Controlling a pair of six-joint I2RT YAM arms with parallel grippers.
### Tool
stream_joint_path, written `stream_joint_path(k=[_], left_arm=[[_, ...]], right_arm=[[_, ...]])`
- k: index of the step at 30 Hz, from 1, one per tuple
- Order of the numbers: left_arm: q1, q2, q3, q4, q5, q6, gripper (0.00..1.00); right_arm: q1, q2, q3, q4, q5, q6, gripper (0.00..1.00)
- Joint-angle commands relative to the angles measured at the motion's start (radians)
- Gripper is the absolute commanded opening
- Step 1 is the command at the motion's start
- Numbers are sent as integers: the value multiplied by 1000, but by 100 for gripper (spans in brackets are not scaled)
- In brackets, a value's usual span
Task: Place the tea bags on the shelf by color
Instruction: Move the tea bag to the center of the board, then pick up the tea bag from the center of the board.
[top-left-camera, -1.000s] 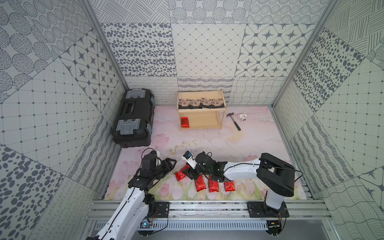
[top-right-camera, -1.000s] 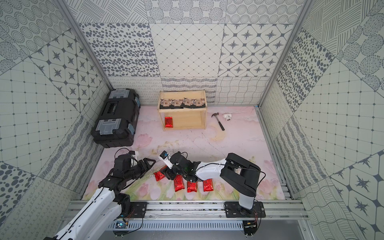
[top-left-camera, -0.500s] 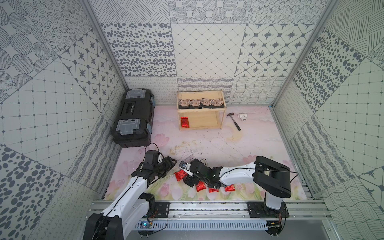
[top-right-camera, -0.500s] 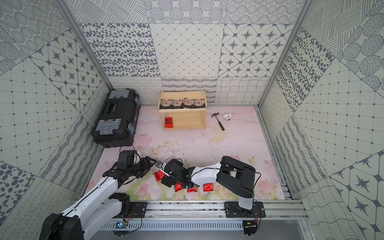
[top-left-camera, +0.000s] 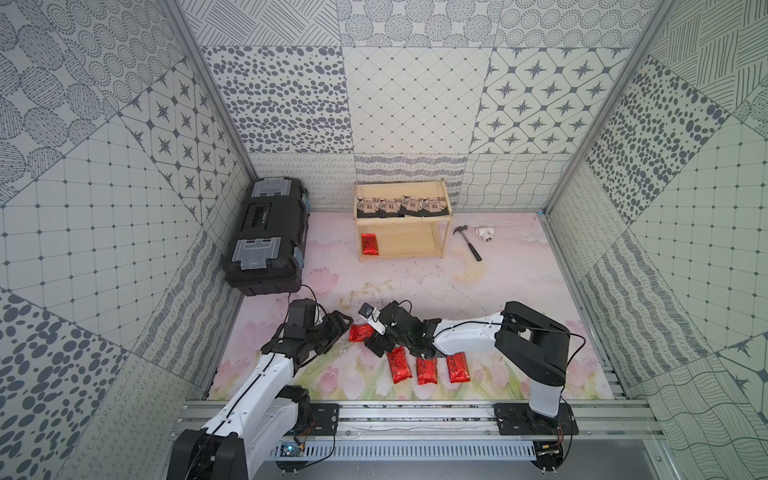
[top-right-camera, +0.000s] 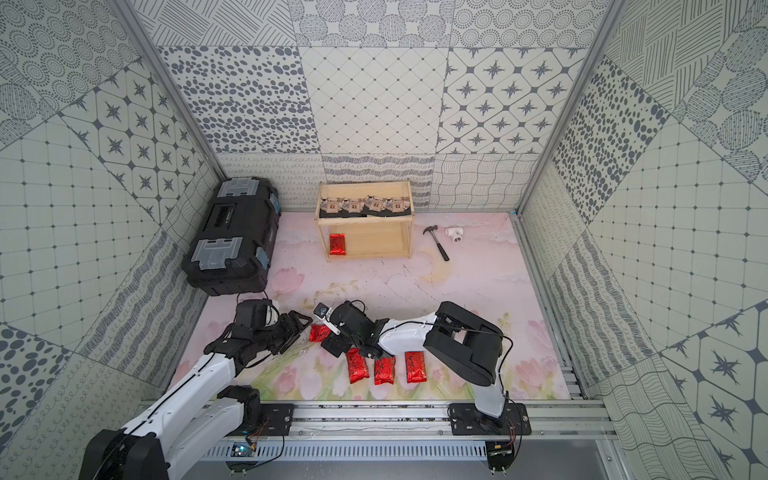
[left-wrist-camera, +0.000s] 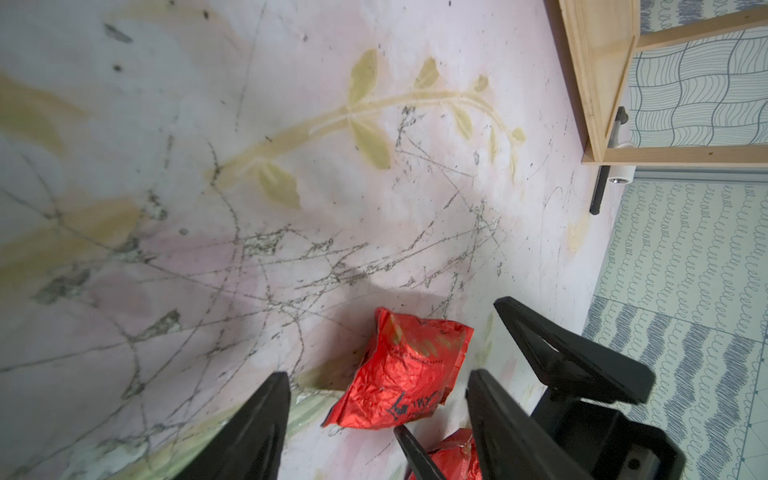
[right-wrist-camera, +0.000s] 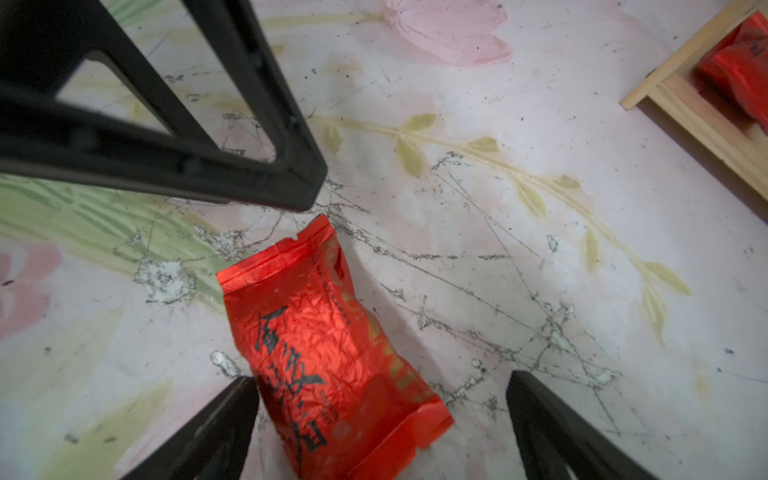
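Both pincers are empty: the right gripper (right-wrist-camera: 382, 376), spread wide, has a red tea bag (right-wrist-camera: 328, 353) lying flat between its fingers, just ahead of the partly open left gripper (left-wrist-camera: 376, 374), with the shelf (top-left-camera: 411, 243) well beyond.

Bare mat (top-left-camera: 415, 282) is lying open in front of the shelf (top-left-camera: 411, 243). Its lower board is sitting mostly free beside a shelved red packet (top-left-camera: 369, 244); black packets (top-left-camera: 401, 206) are filling the top. A toolbox (top-left-camera: 266, 237) is walling off the left, a hammer (top-left-camera: 468, 243) lying right of the shelf. The left gripper (left-wrist-camera: 376, 374) and right gripper (right-wrist-camera: 382, 378), jaws spread, are crowding one loose red packet (top-left-camera: 360, 332)
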Motion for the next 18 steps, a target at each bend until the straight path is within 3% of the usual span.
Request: stream_joint_path(k=[1,7,18], left_arm=[[7,8,-20,94,39,20,70],[8,10,-69,205,74,19,62],[7,-5,-117,280,65,30,48]], right_arm=[[-22,-39,-6,71,-84,74,98],[-72,-79,-66,212,-208,176,82],[-89,6,-45,314,-267,216,40]])
